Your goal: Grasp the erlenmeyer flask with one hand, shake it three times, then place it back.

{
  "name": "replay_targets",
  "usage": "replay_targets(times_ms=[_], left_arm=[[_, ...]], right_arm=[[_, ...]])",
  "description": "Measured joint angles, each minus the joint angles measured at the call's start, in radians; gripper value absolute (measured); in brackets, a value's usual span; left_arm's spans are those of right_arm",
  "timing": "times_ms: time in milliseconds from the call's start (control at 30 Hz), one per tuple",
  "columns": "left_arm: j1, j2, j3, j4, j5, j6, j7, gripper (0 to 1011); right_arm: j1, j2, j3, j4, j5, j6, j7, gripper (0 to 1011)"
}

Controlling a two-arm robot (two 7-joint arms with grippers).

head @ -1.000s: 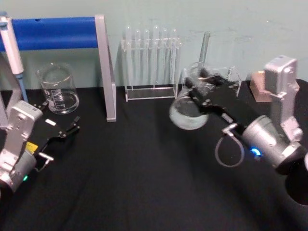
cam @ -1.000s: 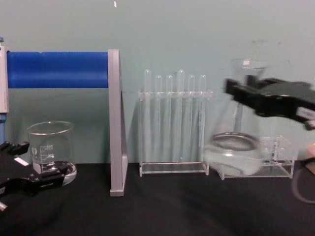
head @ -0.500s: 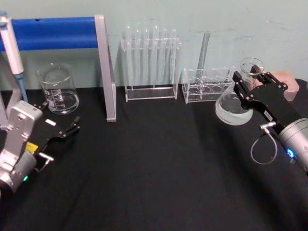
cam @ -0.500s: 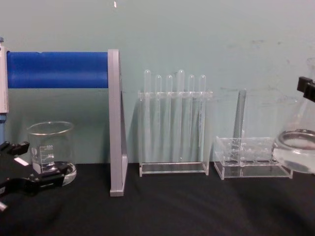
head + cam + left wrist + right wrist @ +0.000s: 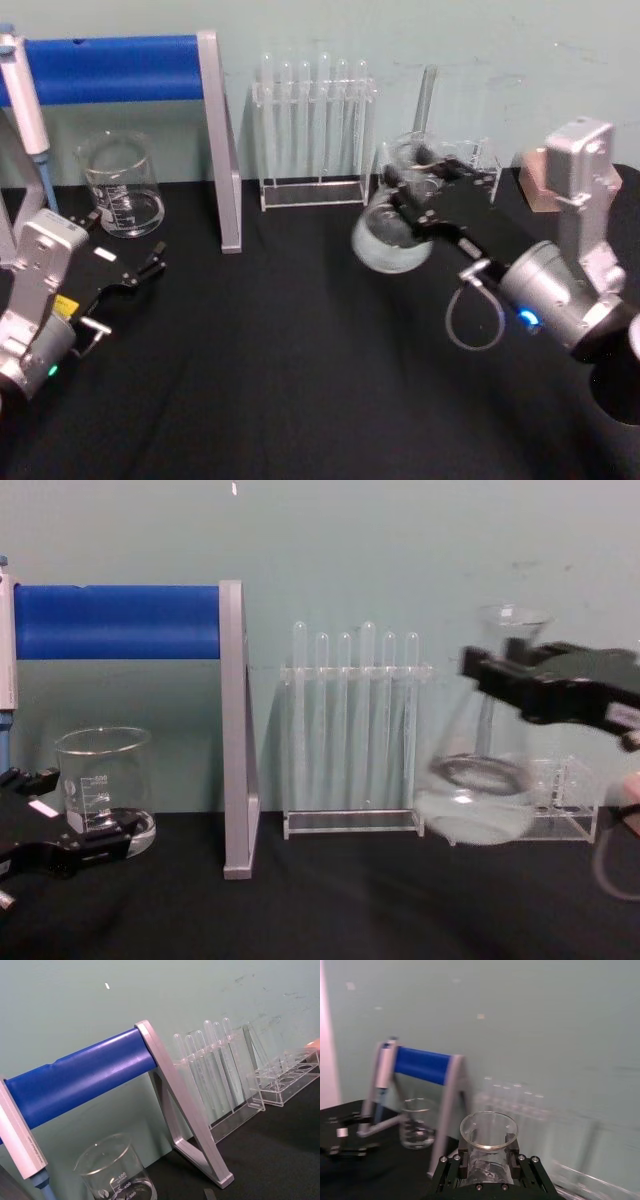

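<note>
1. Clearly, the right gripper (image 5: 408,186) clamped the flask (image 5: 390,242) by its neck, holding it above the table (image 5: 300,380) near the tube rack (image 5: 315,135).
2. Clear liquid sat in its base.
3. The left gripper (image 5: 128,268) rested open, empty, beside the beaker (image 5: 120,185).
</note>
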Motion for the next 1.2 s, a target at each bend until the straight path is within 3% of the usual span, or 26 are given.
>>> replay_targets(times_ms=[300,600,800,1167,1200], left_arm=[[0.0,0.0,0.0,0.0,0.0,0.0,0.0,1001],[0.0,0.0,0.0,0.0,0.0,0.0,0.0,1001],[0.0,0.0,0.0,0.0,0.0,0.0,0.0,1001],[0.0,0.0,0.0,0.0,0.0,0.0,0.0,1001],[0.0,0.0,0.0,0.0,0.0,0.0,0.0,1001]], right_arm=[[0.08,-0.025,-0.102,0.067,0.025,-0.014,0.109,449],[0.107,-0.026,-0.137,0.092,0.046,-0.023,0.129,449],[0.092,-0.015,-0.107,0.081,0.043,-0.03,0.073,449],[-0.005,0.005,0.037,0.003,-0.008,-0.021,-0.096,449],[-0.005,0.005,0.037,0.003,-0.008,-0.021,-0.096,449]])
